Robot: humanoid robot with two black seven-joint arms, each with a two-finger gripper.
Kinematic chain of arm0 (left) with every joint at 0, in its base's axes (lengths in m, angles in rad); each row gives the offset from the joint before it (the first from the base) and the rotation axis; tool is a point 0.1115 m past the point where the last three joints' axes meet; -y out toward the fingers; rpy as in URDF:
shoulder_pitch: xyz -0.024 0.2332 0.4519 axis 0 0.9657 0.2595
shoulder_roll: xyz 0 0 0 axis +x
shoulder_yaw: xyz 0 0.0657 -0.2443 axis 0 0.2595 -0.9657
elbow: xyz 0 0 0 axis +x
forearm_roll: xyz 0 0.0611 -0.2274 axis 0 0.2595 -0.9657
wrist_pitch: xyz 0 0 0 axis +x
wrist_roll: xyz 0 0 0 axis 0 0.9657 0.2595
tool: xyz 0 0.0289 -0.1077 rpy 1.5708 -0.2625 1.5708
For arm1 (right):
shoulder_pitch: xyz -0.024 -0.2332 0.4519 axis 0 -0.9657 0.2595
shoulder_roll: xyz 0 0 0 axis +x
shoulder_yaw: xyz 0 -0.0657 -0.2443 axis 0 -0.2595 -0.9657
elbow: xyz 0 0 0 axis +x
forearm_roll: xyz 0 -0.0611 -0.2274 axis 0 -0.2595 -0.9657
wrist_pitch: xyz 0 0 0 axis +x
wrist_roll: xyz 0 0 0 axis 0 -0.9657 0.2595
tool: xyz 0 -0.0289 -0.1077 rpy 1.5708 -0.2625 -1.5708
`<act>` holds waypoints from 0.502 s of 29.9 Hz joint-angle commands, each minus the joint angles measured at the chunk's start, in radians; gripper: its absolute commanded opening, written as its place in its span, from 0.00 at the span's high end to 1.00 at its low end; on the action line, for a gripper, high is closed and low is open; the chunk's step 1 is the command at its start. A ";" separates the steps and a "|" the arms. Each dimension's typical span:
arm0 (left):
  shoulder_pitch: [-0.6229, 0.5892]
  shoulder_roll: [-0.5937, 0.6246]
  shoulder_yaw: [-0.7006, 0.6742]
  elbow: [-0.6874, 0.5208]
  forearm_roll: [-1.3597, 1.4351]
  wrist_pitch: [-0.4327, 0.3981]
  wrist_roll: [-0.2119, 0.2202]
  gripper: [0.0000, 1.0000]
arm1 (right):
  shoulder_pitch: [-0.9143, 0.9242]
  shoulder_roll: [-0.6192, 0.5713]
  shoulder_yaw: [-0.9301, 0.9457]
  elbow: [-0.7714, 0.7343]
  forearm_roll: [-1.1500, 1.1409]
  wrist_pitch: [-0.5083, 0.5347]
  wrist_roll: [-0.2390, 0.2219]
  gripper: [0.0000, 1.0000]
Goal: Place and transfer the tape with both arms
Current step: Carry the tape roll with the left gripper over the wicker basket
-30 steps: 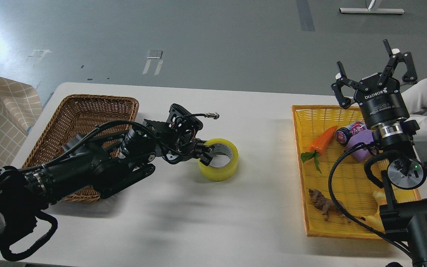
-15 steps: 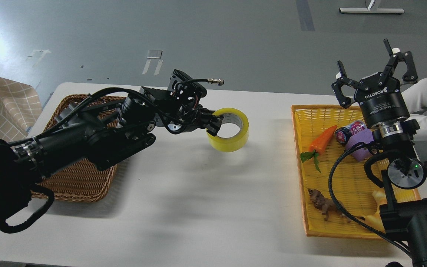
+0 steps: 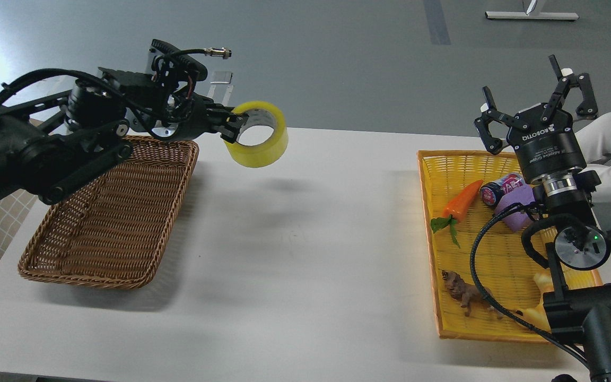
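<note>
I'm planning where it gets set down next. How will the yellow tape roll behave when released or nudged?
The tape roll is round, so on its curved side it would likely roll; flat on an end it should sit steady. It hangs from the left hand, gripped through one wall without sagging, so probably stiff and fairly light. Its glossy surface may be slippery.

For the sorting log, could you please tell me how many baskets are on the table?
2: a brown wicker basket at the table's left side, and a yellow basket at the right holding toys, partly hidden by the right arm.
</note>
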State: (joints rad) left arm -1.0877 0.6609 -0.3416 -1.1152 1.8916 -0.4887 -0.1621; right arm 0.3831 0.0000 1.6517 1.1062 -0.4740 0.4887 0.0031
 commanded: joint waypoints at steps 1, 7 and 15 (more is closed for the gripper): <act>0.000 0.077 0.000 -0.003 0.000 0.000 -0.030 1.00 | 0.000 0.000 -0.001 0.000 0.000 0.000 0.000 0.01; 0.017 0.198 0.001 -0.025 0.000 0.000 -0.060 1.00 | 0.005 0.000 -0.001 -0.002 0.000 0.000 0.000 0.01; 0.081 0.312 0.001 -0.026 0.000 0.000 -0.100 1.00 | 0.005 0.000 -0.003 -0.006 0.000 0.000 0.000 0.01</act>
State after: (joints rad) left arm -1.0363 0.9444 -0.3399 -1.1415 1.8911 -0.4887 -0.2560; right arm 0.3883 0.0000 1.6491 1.1031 -0.4740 0.4887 0.0031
